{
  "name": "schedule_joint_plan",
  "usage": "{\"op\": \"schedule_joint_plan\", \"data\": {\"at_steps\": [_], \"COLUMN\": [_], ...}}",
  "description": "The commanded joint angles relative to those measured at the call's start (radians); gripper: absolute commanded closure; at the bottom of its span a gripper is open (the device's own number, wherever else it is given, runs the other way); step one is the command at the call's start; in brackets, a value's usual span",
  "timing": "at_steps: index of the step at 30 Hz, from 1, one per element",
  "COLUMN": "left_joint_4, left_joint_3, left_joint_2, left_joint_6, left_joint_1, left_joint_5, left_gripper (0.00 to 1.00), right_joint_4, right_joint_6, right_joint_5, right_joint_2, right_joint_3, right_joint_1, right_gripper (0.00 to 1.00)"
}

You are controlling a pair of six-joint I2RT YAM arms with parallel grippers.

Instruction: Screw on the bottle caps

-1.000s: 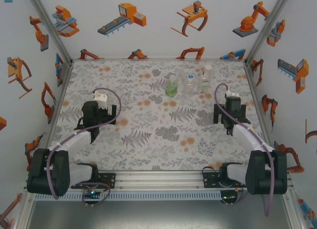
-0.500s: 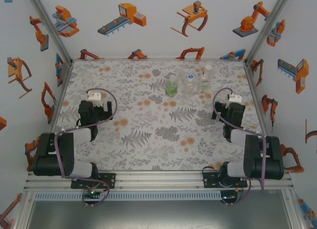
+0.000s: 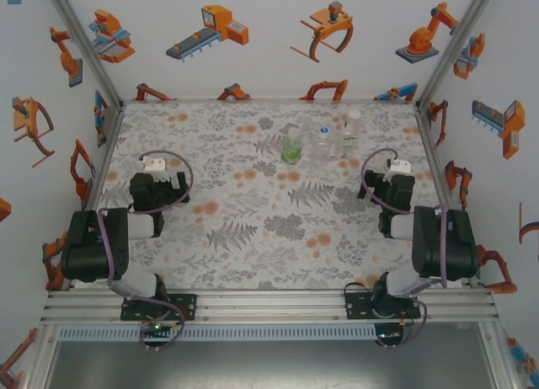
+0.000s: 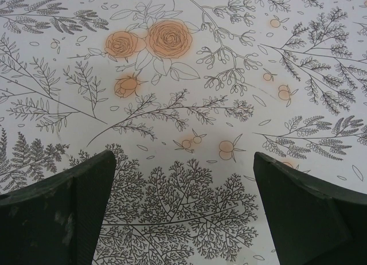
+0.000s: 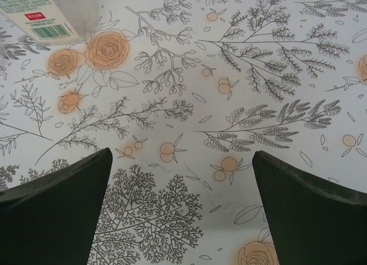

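Both jaws are spread wide with nothing held, and the bottles (image 3: 323,143) are stood upright in a row ahead-left of the right gripper (image 5: 180,213) but well off ahead-right of the left gripper (image 4: 183,213), so the right one is reckoned nearer tbh.

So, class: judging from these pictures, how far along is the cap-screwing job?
Done, possibly: the three bottles stand upright in a row, and the rightmost seems to wear a white cap; the others are too small to judge. In hand: nothing; the left fingers and right fingers are open above the table. Left: probably checking that each cap is seated.
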Motion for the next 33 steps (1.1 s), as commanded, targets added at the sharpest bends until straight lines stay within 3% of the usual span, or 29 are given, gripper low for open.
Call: {"op": "schedule_joint_plan", "data": {"at_steps": [1,33], "left_joint_4": [-0.001,-0.002], "left_joint_3": [0.032,0.031], "left_joint_2": [0.000,-0.002], "left_joint_6": [-0.039,-0.030], "left_joint_1": [0.007,-0.009], "left_joint_5": [-0.034,-0.077], "left_gripper": [0.03,0.03], "right_joint_4": [0.056,0.021], "right_joint_6": [0.008,-0.027], "right_joint_5": [-0.018,-0.044], "right_joint_2": [0.001,0.000], "right_joint_3": [0.003,0.022], "right_joint_1": [-0.005,0.014], "right_gripper": [0.01,0.01]}}
